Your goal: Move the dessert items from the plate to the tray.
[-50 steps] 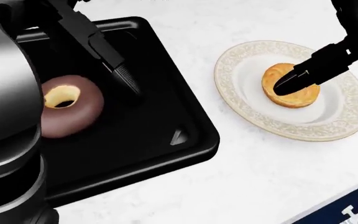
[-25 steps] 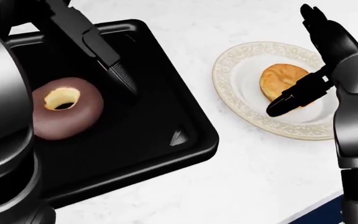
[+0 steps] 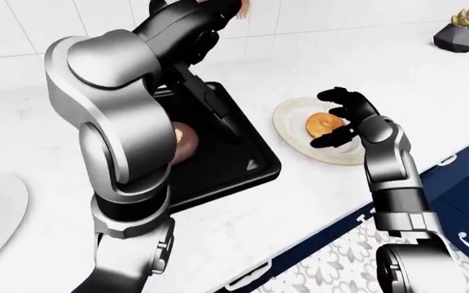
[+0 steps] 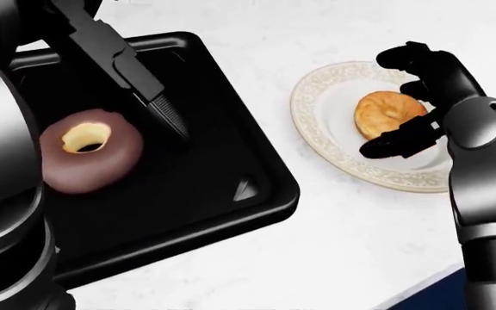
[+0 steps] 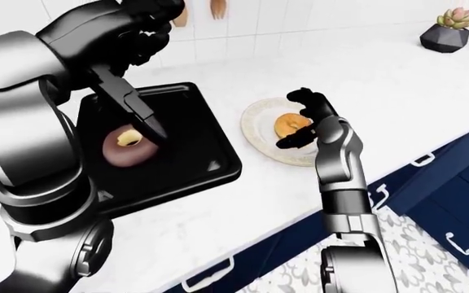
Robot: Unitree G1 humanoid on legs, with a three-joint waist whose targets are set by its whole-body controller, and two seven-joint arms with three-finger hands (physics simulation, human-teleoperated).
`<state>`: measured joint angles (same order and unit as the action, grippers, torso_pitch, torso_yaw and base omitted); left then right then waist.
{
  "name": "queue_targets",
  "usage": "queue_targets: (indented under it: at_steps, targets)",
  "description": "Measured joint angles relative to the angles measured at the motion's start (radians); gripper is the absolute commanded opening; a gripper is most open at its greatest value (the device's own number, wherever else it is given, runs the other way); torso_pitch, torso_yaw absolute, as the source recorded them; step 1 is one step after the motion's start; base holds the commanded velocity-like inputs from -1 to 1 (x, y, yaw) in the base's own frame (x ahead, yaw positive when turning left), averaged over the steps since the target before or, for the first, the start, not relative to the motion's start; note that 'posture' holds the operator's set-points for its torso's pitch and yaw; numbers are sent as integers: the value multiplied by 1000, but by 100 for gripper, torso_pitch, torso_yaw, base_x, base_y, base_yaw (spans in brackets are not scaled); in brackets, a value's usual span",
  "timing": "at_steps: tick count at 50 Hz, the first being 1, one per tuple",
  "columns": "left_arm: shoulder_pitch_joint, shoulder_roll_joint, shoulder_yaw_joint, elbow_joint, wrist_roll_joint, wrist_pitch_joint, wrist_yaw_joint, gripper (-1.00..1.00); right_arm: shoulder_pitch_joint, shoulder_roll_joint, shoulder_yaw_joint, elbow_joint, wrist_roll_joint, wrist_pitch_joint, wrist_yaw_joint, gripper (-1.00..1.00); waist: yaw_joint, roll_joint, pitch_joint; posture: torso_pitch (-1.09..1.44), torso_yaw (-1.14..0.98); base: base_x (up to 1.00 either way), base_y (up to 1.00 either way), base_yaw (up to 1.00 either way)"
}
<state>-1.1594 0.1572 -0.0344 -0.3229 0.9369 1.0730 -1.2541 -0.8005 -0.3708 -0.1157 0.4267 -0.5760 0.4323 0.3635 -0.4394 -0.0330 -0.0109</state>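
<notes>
A white tabletop (image 4: 317,245) carries everything here, with the black tray (image 4: 231,123) as its largest load and the landmark for the rest. Inside the tray, toward its left side in the head view, lies a chocolate-glazed doughnut (image 4: 89,158), apparently already delivered. Above the tray hangs the left hand (image 5: 141,113), fingers extended and holding nothing, one dark finger pointing down just beside the doughnut. To the right of the tray, apart from it on bare tabletop, sits the cream patterned plate (image 4: 317,129), and on it the last dessert, a round golden pastry.

The right hand (image 4: 412,103) stands spread around that pastry from the side away from the tray, fingers curled above it and the thumb low beneath, not closed on it; whether any finger touches it cannot be told.

The chief risk, judged from this pose, is a shallow pinch: if the fingers close on the rim alone, the pastry could skid across the smooth plate or tip off onto the tabletop. Pressing down could also shove the plate toward the tray's raised edge. The left hand, parked over the tray, may crowd the drop zone.
</notes>
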Motion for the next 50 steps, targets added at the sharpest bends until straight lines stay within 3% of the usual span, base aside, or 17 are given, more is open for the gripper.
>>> queue_targets:
  at_steps: [4, 11, 15, 22, 24, 29, 41, 50]
  targets:
    - [-5, 3, 0, -1, -4, 3, 3, 100, 10, -4, 5, -1, -4, -15, -6, -3, 2, -3, -2, 0, -33, 0, 0, 0]
    - [-6, 7, -2, -5, -7, 7, 4, 100, 22, -7, -5, 2, -11, -41, -35, -11, 9, -6, -5, 0, -33, 0, 0, 0]
    - [-16, 10, -4, -1, -8, 10, 1, 100, 26, -12, -7, 1, -13, -56, -42, -33, 11, -7, -5, 0, -33, 0, 0, 0]
    - [-52, 31, 9, 11, -3, 20, -7, 100, 4, -42, -28, -58, -10, -7, -22, -40, 14, 3, 13, 0, -33, 0, 0, 0]
    - [-58, 36, 5, 17, -2, 24, -13, 100, -12, -51, -34, -87, -5, 12, -15, -50, 13, 5, 16, 0, -33, 0, 0, 0]
    - [-84, 52, 6, 26, 4, 32, -34, 100, -35, -67, -43, -164, 12, 50, 9, -100, 10, 3, 18, 0, -33, 0, 0, 0]
    - [-97, 134, 26, 38, 91, 41, -163, 100, -91, -25, 13, -352, 3, 169, 166, -100, 10, 11, 26, 0, -28, 0, 0, 0]
    - [-50, 167, 54, 20, 143, 11, -255, 100, -144, 17, 35, -428, -33, 219, 224, -100, 32, 16, 30, 0, -24, 0, 0, 0]
